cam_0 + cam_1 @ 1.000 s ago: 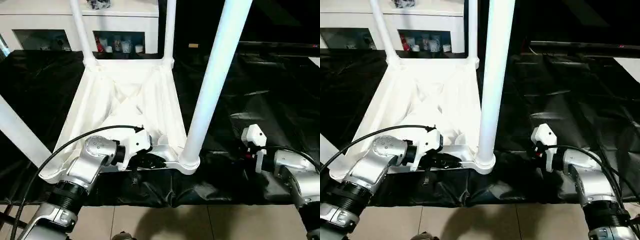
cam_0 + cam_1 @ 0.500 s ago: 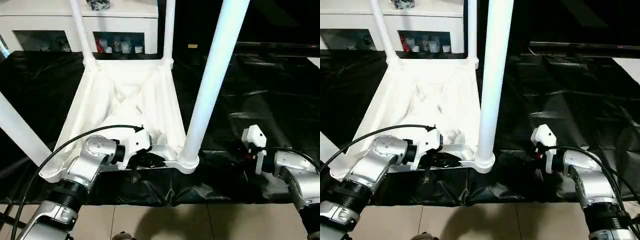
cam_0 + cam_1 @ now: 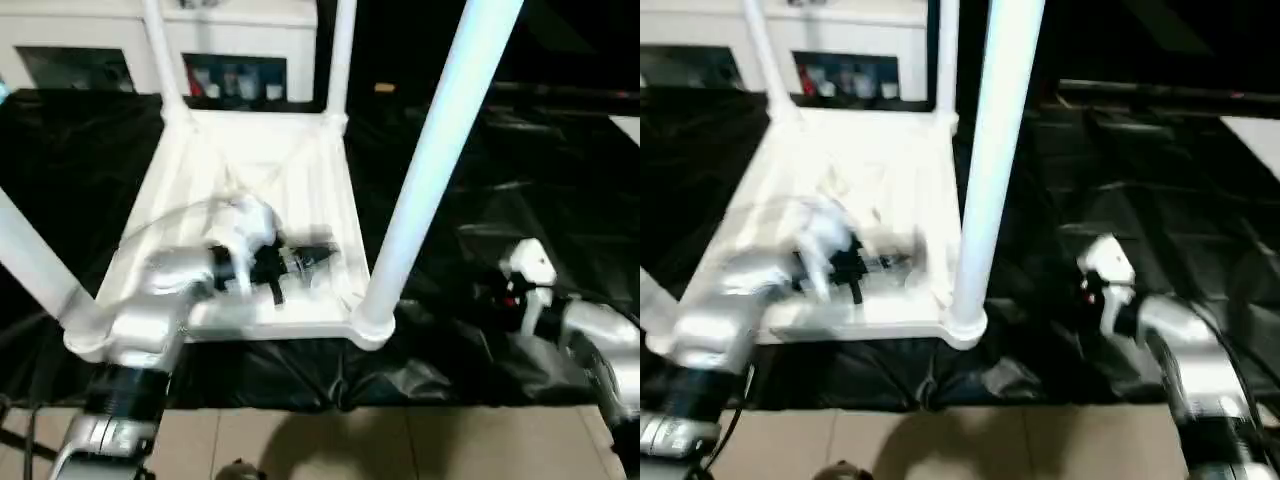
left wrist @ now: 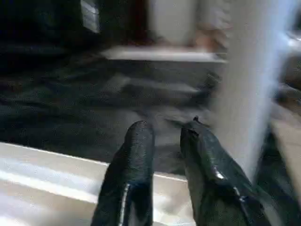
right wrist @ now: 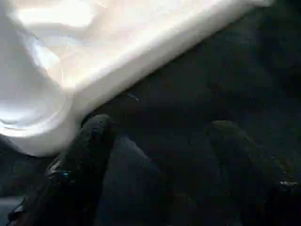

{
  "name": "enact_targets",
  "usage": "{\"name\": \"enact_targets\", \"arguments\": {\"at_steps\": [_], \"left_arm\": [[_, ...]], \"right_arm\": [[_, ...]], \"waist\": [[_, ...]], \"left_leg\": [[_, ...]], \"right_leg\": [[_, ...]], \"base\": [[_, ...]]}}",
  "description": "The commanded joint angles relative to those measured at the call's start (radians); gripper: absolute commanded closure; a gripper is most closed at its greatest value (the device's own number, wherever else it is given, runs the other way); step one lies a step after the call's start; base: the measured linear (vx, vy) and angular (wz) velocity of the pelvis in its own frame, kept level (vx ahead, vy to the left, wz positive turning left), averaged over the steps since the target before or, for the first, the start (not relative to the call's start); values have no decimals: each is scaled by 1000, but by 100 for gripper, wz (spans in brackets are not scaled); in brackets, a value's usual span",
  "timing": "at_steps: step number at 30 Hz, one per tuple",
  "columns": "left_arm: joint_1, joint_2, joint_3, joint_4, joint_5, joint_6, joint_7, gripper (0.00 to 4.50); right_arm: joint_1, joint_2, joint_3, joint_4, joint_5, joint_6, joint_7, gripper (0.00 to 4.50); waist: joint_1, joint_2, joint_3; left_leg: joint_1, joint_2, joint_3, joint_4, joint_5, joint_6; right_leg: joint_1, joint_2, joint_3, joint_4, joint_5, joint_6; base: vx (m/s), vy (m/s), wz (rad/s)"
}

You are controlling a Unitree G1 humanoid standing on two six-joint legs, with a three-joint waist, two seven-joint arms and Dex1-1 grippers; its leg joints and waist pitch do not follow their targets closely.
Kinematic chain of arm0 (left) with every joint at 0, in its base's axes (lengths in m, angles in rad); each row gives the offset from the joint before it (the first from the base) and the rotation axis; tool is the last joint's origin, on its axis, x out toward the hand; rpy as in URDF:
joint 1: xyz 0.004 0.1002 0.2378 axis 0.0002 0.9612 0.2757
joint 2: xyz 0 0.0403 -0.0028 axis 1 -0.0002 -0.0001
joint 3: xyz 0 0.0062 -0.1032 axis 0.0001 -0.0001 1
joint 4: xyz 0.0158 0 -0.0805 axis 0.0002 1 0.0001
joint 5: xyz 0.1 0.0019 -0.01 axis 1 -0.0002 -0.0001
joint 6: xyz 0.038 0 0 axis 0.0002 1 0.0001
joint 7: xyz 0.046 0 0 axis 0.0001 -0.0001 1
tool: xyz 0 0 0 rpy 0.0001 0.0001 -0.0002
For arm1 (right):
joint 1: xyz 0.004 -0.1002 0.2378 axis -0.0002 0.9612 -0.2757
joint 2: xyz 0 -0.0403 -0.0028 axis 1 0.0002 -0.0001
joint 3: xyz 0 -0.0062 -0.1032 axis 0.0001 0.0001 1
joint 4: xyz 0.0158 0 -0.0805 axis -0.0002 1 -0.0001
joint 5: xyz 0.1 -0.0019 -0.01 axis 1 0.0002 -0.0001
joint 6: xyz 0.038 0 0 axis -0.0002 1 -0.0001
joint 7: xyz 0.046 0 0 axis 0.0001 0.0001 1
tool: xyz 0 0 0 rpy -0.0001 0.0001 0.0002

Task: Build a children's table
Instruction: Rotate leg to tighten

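The children's table lies upside down on a black sheet, its top's white underside (image 3: pixel 300 170) facing up with four legs standing in the corner sockets. The nearest right leg (image 3: pixel 430 170) rises tall at the centre. My left gripper (image 3: pixel 320 257) hovers over the underside of the top, just inside the near rim. In the left wrist view its fingers (image 4: pixel 136 141) stand slightly apart, open, with nothing between them and that leg (image 4: pixel 249 84) beside them. My right gripper (image 5: pixel 160 125) is open over the black sheet, close beside the table's near right corner (image 5: pixel 56 108).
A white cabinet (image 3: pixel 240 30) with glass doors stands behind the table. The black sheet (image 3: pixel 520 150) covers the work surface to the right. Tiled floor (image 3: pixel 400 440) lies below the near edge.
My left gripper has come off the near rim, moved up over the top's underside, and its fingers have parted. The right arm has barely moved.
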Motion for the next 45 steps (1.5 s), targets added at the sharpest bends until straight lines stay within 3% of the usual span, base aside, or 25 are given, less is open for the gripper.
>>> {"name": "enact_targets", "arguments": {"at_steps": [1, 5, 11, 14, 16, 17, 19, 20, 21, 22, 23, 25, 26, 27, 29, 30, 31, 33, 34, 35, 36, 37, 38, 41, 45], "left_arm": [[41, -38, 74, -46, 56, 42, 219, 288], [165, -91, 143, -146, 110, 226, 371, 254], [389, -139, 138, -252, 162, 54, 459, 252], [420, -149, 110, -284, 209, 15, 520, 252], [437, -155, 103, -310, 236, 4, 564, 252], [440, -155, 98, -322, 245, 6, 573, 252], [452, -152, 83, -339, 253, -2, 574, 252], [460, -152, 78, -340, 254, -18, 573, 252], [468, -155, 73, -337, 256, -38, 575, 252], [477, -161, 66, -334, 248, -66, 568, 252], [483, -163, 57, -336, 240, -57, 565, 252], [491, -166, 61, -341, 227, -32, 578, 252], [496, -171, 64, -345, 219, -45, 588, 252], [502, -171, 67, -352, 215, -40, 594, 252], [524, -172, 65, -373, 195, -53, 586, 252], [553, -164, 65, -399, 193, -75, 583, 252], [561, -166, 68, -407, 186, -81, 584, 252], [578, -173, 83, -422, 169, -96, 587, 252], [586, -180, 98, -426, 161, -102, 597, 234], [606, -192, 125, -435, 152, -120, 617, 234], [625, -196, 140, -441, 155, -137, 630, 234], [625, -196, 140, -441, 155, -137, 630, 220], [648, -196, 143, -448, 156, -159, 633, 206], [703, -214, 149, -464, 132, -198, 645, 193], [784, -235, 146, -485, 113, -270, 646, 162]], "right_arm": [[2, 37, -38, -36, -49, 41, -157, 93], [19, 185, -105, -83, -60, 35, -397, 75], [174, 322, -27, -243, -27, -47, -420, 20], [192, 332, 9, -259, -56, -53, -440, 14], [193, 325, 48, -258, -112, -81, -459, 14], [192, 328, 47, -258, -122, -76, -467, 14], [198, 338, 41, -268, -127, -86, -476, 14], [205, 342, 37, -277, -123, -87, -477, 14], [213, 342, 34, -282, -112, -89, -477, 14], [224, 349, 13, -290, -70, -69, -474, 14], [231, 350, -4, -295, -41, -55, -475, 14], [235, 330, 0, -307, -41, -55, -466, 14], [236, 319, 5, -312, -43, -59, -453, 14], [237, 312, 11, -315, -43, -58, -439, 14], [238, 295, 16, -312, -56, -62, -421, 14], [240, 287, 13, -322, -50, -51, -410, 14], [242, 284, 11, -327, -40, -48, -409, 14], [247, 287, 5, -336, -18, -37, -409, 14], [254, 287, 9, -345, -13, -35, -403, 12], [271, 282, 21, -363, -10, -32, -394, 12], [287, 278, 29, -377, 0, -26, -382, 12], [287, 278, 29, -377, 0, -26, -382, 12], [303, 270, 37, -388, 1, -29, -371, 12], [327, 249, 36, -392, 0, -30, -354, 2], [350, 228, 21, -416, 45, -36, -297, 0]], "waist": [[-7, -11, -56], [-17, -5, -51], [-18, 3, -53], [-19, 8, -41], [-34, 21, -37], [-31, 8, -30], [-50, 50, -39], [-81, 59, -43], [-92, 59, -42], [-105, 52, -40], [-102, 49, -37], [-84, 7, -43], [-40, -31, -46], [-12, -34, -37], [7, -35, -36], [17, -31, -39], [19, -31, -33], [32, -17, -26], [38, -10, -29], [35, 12, -31], [18, 27, -42], [7, 41, -45], [-4, 44, -46], [-6, 11, -30], [-20, 13, -18]], "left_leg": [[6, 40, -19, -54, -113, 57], [12, 39, -22, -61, -163, 20], [12, 50, -26, -67, -177, 36], [12, 51, -28, -78, -265, 7], [32, 69, -47, -93, -361, -54], [-24, 48, -88, -113, -390, -21], [2, 102, -171, -139, -549, 23], [13, 127, -242, -151, -500, 107], [15, 126, -270, -153, -455, 160], [47, 175, -233, -139, -323, 248], [33, 163, -207, -143, -299, 269], [-12, 3, -84, -21, -256, 273], [-43, -77, -43, 124, -137, 181], [-64, -57, -55, 83, -30, 101], [-65, -39, -89, 72, -85, 118], [-70, -28, -115, 95, -113, 130], [-72, -27, -124, 99, -108, 130], [-47, -45, -110, 62, -12, 124], [-39, -40, -105, 42, 5, 135], [-13, 6, -108, -17, 7, 152], [31, 109, -141, -53, -94, 174], [36, 156, -165, -74, -153, 180], [37, 164, -156, -89, -230, 178], [9, 62, -82, -73, -307, 70], [29, 70, -84, -87, -442, -5]], "right_leg": [[53, -83, 47, -79, -109, -182], [45, -82, 48, -93, -237, -129], [39, -75, 53, -89, -109, -128], [37, -77, 55, -99, -203, -105], [32, -45, 35, -106, -236, -83], [71, -56, -6, -81, -216, -92], [64, -41, -35, -59, -171, -125], [56, -18, -45, -3, -114, -202], [50, -12, -46, 18, -129, -227], [13, -33, -3, 47, -89, -259], [19, -40, 4, 40, -65, -277], [41, -79, 51, -84, -7, -408], [85, -118, 64, -129, -148, -264], [97, -131, 90, -122, -255, -6], [112, -178, 137, -113, -283, 236], [114, -230, 163, -120, -269, 228], [114, -234, 158, -124, -255, 197], [100, -158, 92, -139, -255, 50], [97, -137, 86, -139, -251, 22], [82, -88, 46, -125, -229, -14], [61, -65, 28, -89, -175, -41], [66, -73, 25, -56, -123, -65], [60, -86, 29, -29, -41, -96], [82, -137, 58, -95, -132, -131], [70, -122, 51, -133, -465, -68]], "base": [[0, 0, 0], [0, 0, 0], [0, 0, 0], [0, 0, 0], [0, 0, 0], [-21, -17, 22], [-1, -37, 38], [34, -36, 34], [41, -89, 57], [37, -148, 49], [37, -148, 49], [48, -215, 29], [35, -304, 14], [18, -183, 0], [-8, -138, -1], [-2, -111, 1], [-4, -71, -6], [0, 0, 0], [0, 0, 0], [11, 68, 14], [11, 68, 14], [19, 93, 13], [13, 82, 13], [8, 75, 7], [-23, 62, -4]]}}
